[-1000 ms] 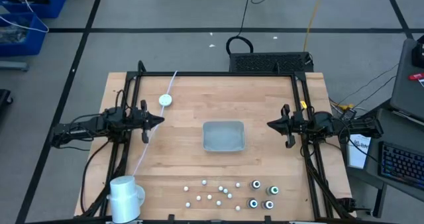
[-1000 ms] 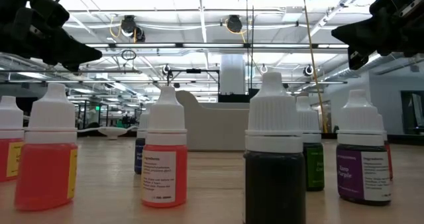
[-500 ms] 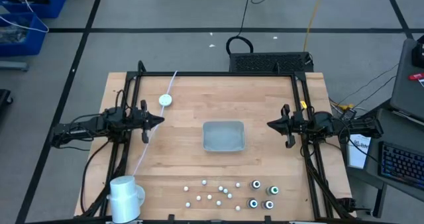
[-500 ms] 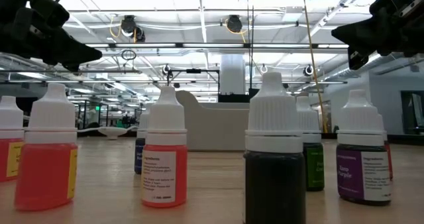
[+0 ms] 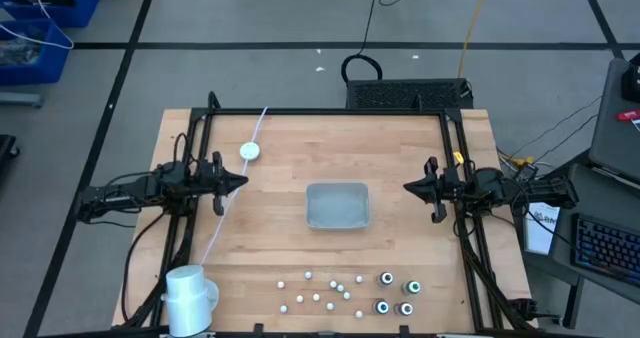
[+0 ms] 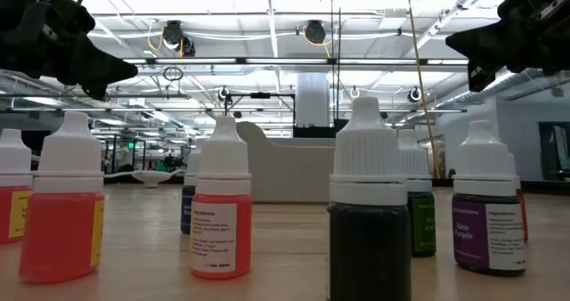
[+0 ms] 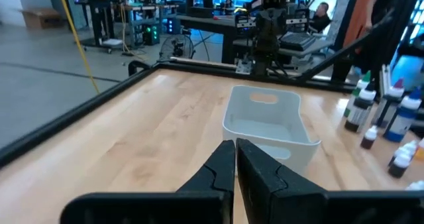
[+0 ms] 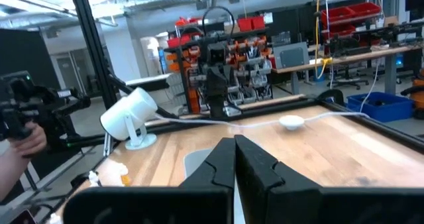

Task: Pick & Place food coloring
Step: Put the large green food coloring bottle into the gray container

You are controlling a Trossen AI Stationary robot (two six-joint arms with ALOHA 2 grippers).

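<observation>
The food coloring bottles stand upright near the table's front edge: dark ones with pale tops (image 5: 385,278) and several smaller white-capped ones (image 5: 320,296) to their left. Close up in the low view they show as an orange bottle (image 6: 221,214), a black one (image 6: 369,221) and a purple one (image 6: 485,214). The grey tray (image 5: 338,205) sits at mid-table. My left gripper (image 5: 243,181) hovers shut left of the tray, pointing level at it (image 7: 235,154). My right gripper (image 5: 407,188) hovers shut to the tray's right (image 8: 234,150). Neither holds anything.
A white lamp-like device (image 5: 188,296) stands at the front left corner. A white puck (image 5: 249,151) with a white cable lies behind my left gripper. A dark frame (image 5: 330,113) runs around the table. A person's hand (image 8: 23,141) shows beyond the table's near side.
My left gripper has stayed in place and shut. Nothing on the table has moved.
</observation>
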